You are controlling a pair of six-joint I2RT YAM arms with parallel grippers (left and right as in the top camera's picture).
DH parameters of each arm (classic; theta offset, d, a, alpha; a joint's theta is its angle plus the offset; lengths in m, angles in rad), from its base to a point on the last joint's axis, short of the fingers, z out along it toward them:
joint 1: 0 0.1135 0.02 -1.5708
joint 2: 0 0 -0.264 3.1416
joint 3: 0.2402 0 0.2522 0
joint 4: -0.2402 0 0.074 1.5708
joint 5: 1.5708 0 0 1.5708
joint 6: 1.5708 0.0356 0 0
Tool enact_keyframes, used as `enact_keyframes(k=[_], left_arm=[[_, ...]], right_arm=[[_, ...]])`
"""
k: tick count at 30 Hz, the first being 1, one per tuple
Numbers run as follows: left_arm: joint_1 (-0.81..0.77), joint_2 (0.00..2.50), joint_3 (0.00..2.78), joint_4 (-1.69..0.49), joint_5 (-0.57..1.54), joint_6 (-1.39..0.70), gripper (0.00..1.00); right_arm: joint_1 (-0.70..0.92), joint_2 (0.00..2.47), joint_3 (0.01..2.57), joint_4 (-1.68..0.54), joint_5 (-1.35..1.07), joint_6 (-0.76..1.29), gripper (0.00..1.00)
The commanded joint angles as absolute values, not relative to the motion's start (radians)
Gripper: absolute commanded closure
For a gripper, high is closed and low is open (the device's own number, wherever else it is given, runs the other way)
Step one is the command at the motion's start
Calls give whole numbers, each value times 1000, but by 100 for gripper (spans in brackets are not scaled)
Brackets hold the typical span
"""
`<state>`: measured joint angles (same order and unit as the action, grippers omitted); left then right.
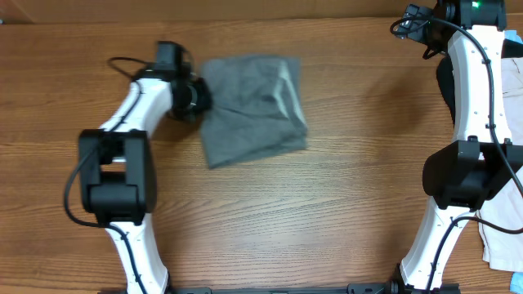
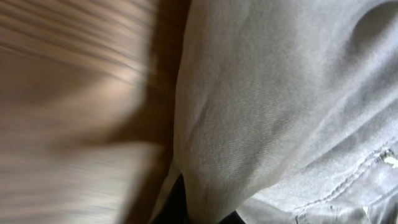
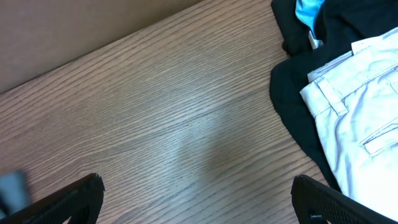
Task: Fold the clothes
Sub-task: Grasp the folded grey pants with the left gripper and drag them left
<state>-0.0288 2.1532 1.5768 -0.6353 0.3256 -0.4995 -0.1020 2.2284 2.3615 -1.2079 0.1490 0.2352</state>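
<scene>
Across the worktop (image 1: 327,204), a pile of clothes (image 3: 360,99) waits unfolded at the right edge. The grey garment (image 1: 253,106) near the far edge looks roughly folded. The left hand (image 1: 196,98) is at its left side, gripping the cloth. The right hand (image 3: 199,190) gapes empty at the far-right corner.

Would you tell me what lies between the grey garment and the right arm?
Only bare table, as the overhead view shows, separates the grey garment from the right arm.

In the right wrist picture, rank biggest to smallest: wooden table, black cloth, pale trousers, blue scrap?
1. wooden table
2. pale trousers and black cloth, which look about alike
3. blue scrap
</scene>
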Motion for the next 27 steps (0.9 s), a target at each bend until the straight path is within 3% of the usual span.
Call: enact_keyframes(k=[1,9,14,15,17,18,19,20,27], left_arm=[[107,2122,1573,-612,220,-567,96],[433,2122,1573,-597,123,-658,96],[635,2122,1573,-598,255,-711,95],[648,2122,1573,-600,271,-711,91],[689,2122,1573,-625,310,-711,61],[701,2122,1573,-645,319,-711,44],[708,2122,1573,-663,332,-711,16],[711,2122,1573,-687,342,-710,2],[655,2122,1573,-870,438,-622,0]], right_arm=[[-100,2205,2383,-1206,156,240,0],[-100,2205,2383,-1206,156,240,0],[-100,2205,2383,-1206,156,240,0],[-100,2205,2383,-1206,156,240,0],[-100,2206,2383,-1206,156,240,0],[-100,2205,2383,-1206,156,240,0],[-100,2205,2383,-1206,156,240,0],[-100,2205,2383,-1206,156,240,0],[-100,2205,2383,-1206,156,240,0]])
